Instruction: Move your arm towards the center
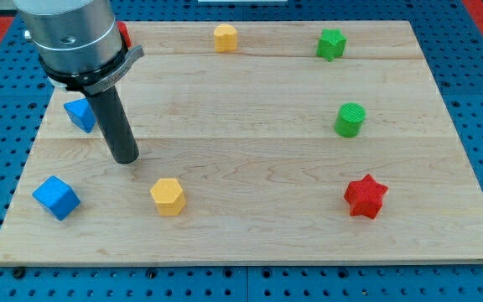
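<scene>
My dark rod comes down from the arm's grey head at the view's upper left, and my tip (126, 158) rests on the wooden board (250, 126) left of its middle. A blue block (80, 113) lies just left of the rod, partly hidden by it. A yellow hexagonal block (168, 196) sits below and right of the tip. A blue cube (55, 198) lies at the lower left. A red block (124, 35) peeks out behind the arm's head.
A yellow heart-shaped block (225, 38) and a green star (330, 44) sit near the top edge. A green cylinder (350, 119) is at the right. A red star (366, 196) is at the lower right. Blue perforated table surrounds the board.
</scene>
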